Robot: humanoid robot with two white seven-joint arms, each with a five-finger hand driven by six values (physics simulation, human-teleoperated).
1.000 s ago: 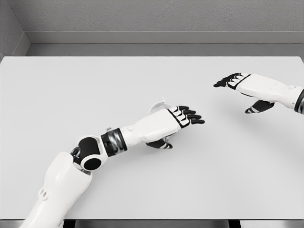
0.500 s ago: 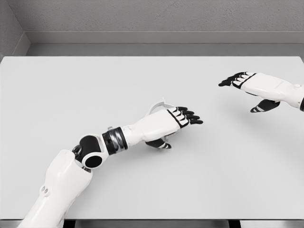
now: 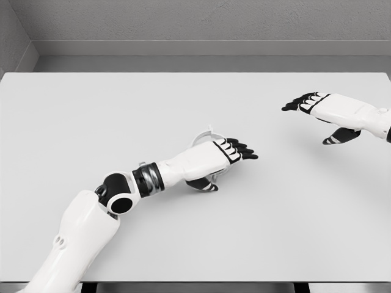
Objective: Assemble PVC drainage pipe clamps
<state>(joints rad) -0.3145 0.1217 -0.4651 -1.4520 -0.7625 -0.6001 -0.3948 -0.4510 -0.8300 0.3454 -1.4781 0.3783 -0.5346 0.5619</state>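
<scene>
A white curved pipe clamp (image 3: 206,133) lies on the white table (image 3: 91,116) near its middle, mostly hidden behind my left hand. My left hand (image 3: 231,156) hovers flat right over the clamp, fingers stretched out toward the right, thumb tucked below, holding nothing. My right hand (image 3: 314,113) floats at the far right above the table, fingers extended to the left and thumb hanging down, empty and well apart from the clamp.
The table's front edge (image 3: 195,282) runs along the bottom of the view. A grey wall (image 3: 201,24) closes the back, with a ledge behind the table's far edge.
My left hand has drawn back slightly to the left and down, uncovering more of the clamp's arc. The right hand shifted a little to the right, then held still.
</scene>
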